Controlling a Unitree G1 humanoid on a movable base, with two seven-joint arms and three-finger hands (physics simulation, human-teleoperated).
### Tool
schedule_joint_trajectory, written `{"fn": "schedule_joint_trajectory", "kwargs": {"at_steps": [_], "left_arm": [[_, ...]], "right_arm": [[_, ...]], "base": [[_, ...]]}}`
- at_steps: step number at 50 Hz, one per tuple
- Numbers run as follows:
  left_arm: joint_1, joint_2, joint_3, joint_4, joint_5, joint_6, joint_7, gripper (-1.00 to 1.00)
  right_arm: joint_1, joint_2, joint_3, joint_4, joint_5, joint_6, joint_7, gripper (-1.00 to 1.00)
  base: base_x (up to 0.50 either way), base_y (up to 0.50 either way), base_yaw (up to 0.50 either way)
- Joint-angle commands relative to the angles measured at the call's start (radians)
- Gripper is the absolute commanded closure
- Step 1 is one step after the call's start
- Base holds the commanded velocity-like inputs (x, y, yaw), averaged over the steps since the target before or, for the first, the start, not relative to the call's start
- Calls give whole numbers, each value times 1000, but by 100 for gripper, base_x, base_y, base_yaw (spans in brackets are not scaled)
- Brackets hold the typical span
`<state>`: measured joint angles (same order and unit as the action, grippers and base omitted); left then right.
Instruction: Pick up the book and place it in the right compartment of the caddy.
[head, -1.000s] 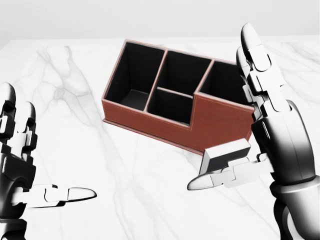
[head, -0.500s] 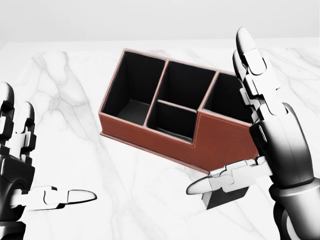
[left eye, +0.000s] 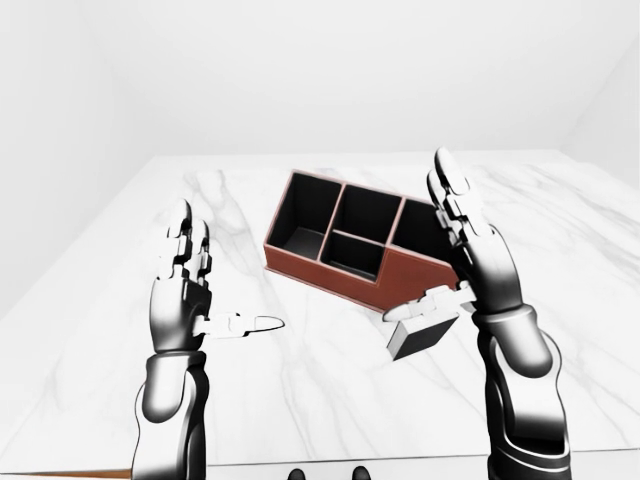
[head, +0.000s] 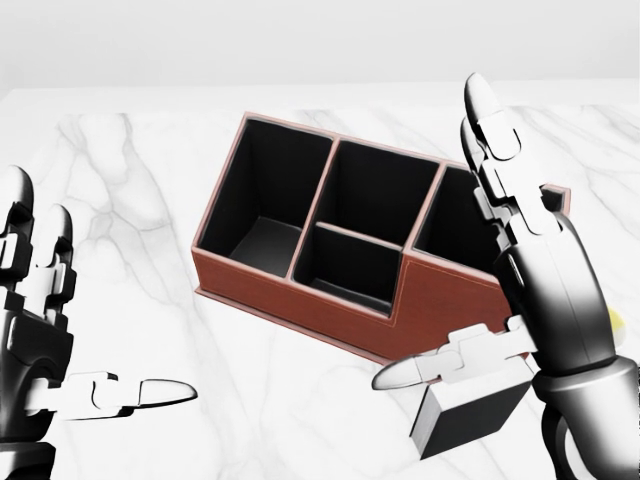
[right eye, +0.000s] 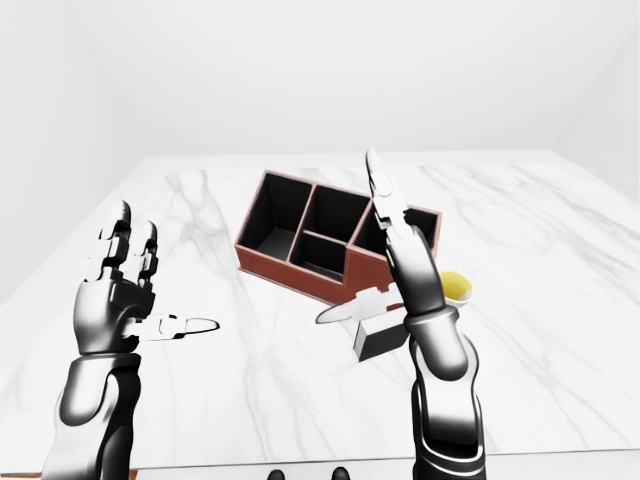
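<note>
The brown caddy (head: 290, 292) with black compartments stands on the white marble table (head: 130, 200), at the middle of the head view. The book (head: 470, 415), a small dark grey block with a pale edge, sits tilted just under my right thumb (head: 420, 372), below the caddy's right end. I cannot tell whether it rests on the table. My right hand (head: 440, 240) is open, with its fingers straight up beside the right compartment (head: 465, 215). My left hand (head: 95, 290) is open and empty at the left.
A yellow object (right eye: 455, 285) lies on the table to the right of the caddy, behind my right hand. The table's near edge (left eye: 330, 462) runs along the bottom of the eye views.
The book has gone from above my right thumb, between thumb and palm, to below it. The right hand stayed open. The head view has shifted slightly towards the caddy.
</note>
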<state>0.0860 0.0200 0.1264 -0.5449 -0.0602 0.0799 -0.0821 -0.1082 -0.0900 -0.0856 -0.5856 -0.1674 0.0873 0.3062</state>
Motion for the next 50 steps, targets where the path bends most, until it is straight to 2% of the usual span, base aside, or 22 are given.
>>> {"fn": "schedule_joint_trajectory", "kwargs": {"at_steps": [1,8,15,16,17,18,20,24,25,26,31,33,34,35,37,38,40,41,43,50], "left_arm": [[0,0,-2,8,0,-5,0,-100],[3,0,-2,6,-2,-5,0,-100],[4,0,0,7,-4,-6,-2,-100],[3,0,0,11,-4,-9,-2,-100],[2,0,-1,17,-4,-13,-2,-100],[2,0,-1,21,-4,-17,-3,-100],[6,0,-3,24,-4,-21,-5,-100],[10,-1,-4,18,-7,-18,-7,-100],[8,-1,-3,20,-11,-16,-7,-100],[9,-1,-3,20,-11,-17,-8,-100],[15,-1,-1,3,-14,-7,-10,-100],[17,-1,0,0,-16,-5,-14,-100],[17,-1,0,0,-16,-5,-15,-100],[18,-2,0,-2,-17,-4,-16,-100],[18,-2,0,-3,-18,-4,-17,-100],[19,-2,0,-1,-18,-6,-19,-100],[19,-3,0,3,-18,-9,-20,-100],[19,-3,0,5,-19,-10,-20,-100],[20,-3,0,8,-17,-13,-20,-100],[24,-4,-2,16,-17,-22,-21,-100]], "right_arm": [[14,-1,8,13,-27,0,7,-100],[48,0,40,-32,-122,0,38,-100],[79,-2,66,-69,-302,-1,71,-100],[83,-6,68,-70,-336,-34,74,-100],[92,1,74,-88,-353,-42,90,-100],[97,12,79,-105,-339,-27,121,-100],[114,14,95,-147,-378,-41,145,-100],[133,17,116,-204,-425,-44,221,-100],[152,12,140,-245,-433,-45,278,-100],[168,6,156,-267,-461,-54,319,-100],[213,11,181,-304,-541,-103,392,-100],[225,20,207,-317,-585,-114,392,-62],[226,24,212,-315,-605,-120,392,-51],[225,19,213,-306,-633,-146,392,-45],[233,25,213,-305,-639,-153,392,-45],[249,31,213,-314,-642,-146,392,-43],[266,22,206,-308,-661,-172,392,-42],[282,23,208,-305,-659,-175,392,-40],[298,19,207,-300,-670,-175,392,-34],[303,17,190,-223,-741,-175,392,-33]], "base": [[0,0,0],[0,0,0],[0,0,0],[0,0,0],[0,0,0],[0,0,0],[0,0,0],[0,0,0],[0,0,0],[0,0,0],[0,0,0],[0,0,0],[0,0,0],[0,0,0],[0,0,0],[0,0,0],[0,0,0],[0,0,0],[0,0,0],[0,0,0]]}}
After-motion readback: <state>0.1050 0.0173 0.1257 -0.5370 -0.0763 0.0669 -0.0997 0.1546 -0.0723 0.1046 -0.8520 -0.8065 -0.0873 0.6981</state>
